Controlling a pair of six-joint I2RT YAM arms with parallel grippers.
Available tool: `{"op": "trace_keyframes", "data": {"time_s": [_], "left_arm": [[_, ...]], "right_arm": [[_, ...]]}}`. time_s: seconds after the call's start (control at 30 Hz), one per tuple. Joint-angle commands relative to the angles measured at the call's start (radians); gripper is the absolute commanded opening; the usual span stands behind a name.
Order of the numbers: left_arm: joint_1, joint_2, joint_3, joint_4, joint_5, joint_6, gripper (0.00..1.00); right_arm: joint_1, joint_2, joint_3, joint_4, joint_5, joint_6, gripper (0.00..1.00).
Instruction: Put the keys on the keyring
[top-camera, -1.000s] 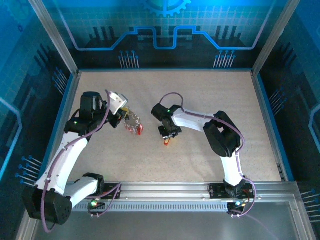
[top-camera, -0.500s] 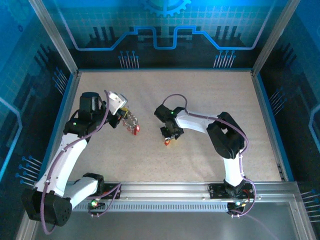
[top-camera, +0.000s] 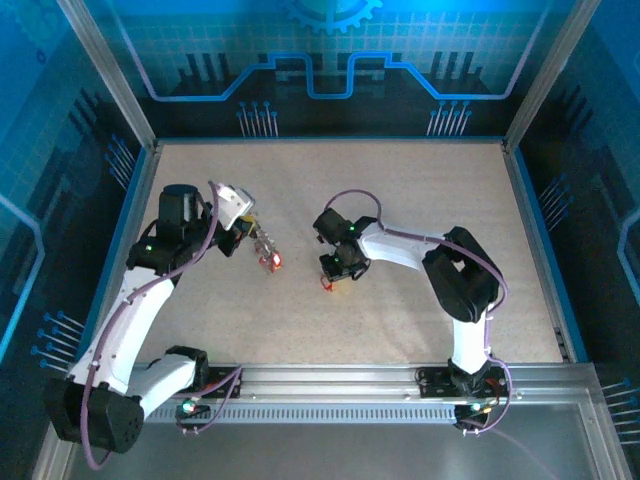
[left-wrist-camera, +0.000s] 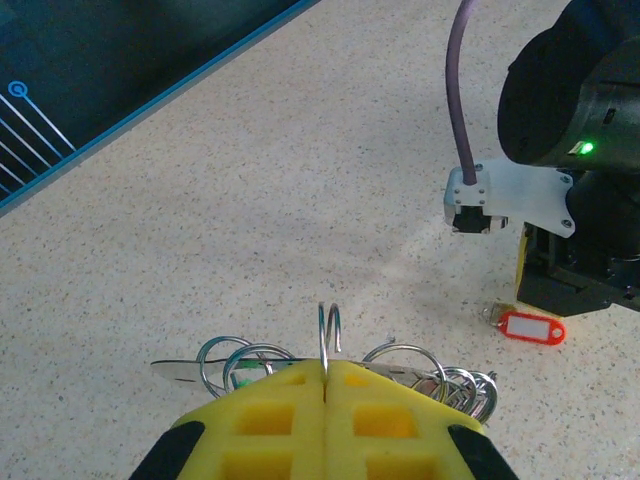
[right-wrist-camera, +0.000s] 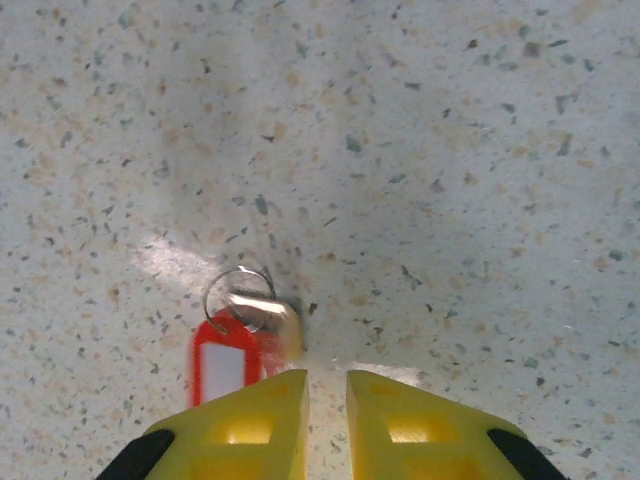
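My left gripper (top-camera: 250, 233) is shut on an upright silver ring (left-wrist-camera: 329, 333) of the keyring, held above the table. Several more rings and keys (left-wrist-camera: 420, 368) hang bunched under its yellow fingers (left-wrist-camera: 270, 415), with one red tag (top-camera: 270, 261) showing from above. The teal band is mostly hidden. A loose key with a red tag (right-wrist-camera: 226, 362) and a small ring (right-wrist-camera: 240, 293) lies on the table. My right gripper (right-wrist-camera: 326, 398) hovers just over it, narrowly open; the key sits left of the gap, by the left fingertip. The same key (left-wrist-camera: 531, 327) lies below the right gripper (top-camera: 337, 272).
The speckled table (top-camera: 400, 190) is fenced by blue walls (top-camera: 530, 200) on three sides and a metal rail (top-camera: 330, 380) at the near edge. The two grippers are about a gripper's width apart at mid-table.
The bunch under my left gripper has drawn in closer to the fingers. My right arm has shifted slightly right and down over the red-tagged key.
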Motion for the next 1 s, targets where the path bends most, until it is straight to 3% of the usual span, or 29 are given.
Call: {"op": "trace_keyframes", "data": {"time_s": [0.0, 0.17, 0.4, 0.67, 0.97], "left_arm": [[0.008, -0.026, 0.006, 0.005, 0.005, 0.008, 0.0], [0.008, -0.027, 0.004, 0.005, 0.002, 0.009, 0.0], [0.011, -0.029, 0.009, 0.013, -0.054, -0.018, 0.0], [0.121, -0.052, 0.005, 0.037, -0.087, -0.136, 0.0], [0.14, -0.067, -0.002, 0.026, -0.086, -0.132, 0.0]], "right_arm": [[-0.004, -0.045, -0.024, 0.031, -0.053, -0.029, 0.16], [-0.007, -0.057, -0.038, 0.047, -0.063, -0.05, 0.15], [-0.002, -0.055, 0.004, 0.03, -0.104, -0.057, 0.26], [0.085, 0.058, 0.125, -0.044, 0.002, -0.135, 0.28], [0.093, 0.138, 0.196, -0.093, 0.091, -0.138, 0.25]]}}
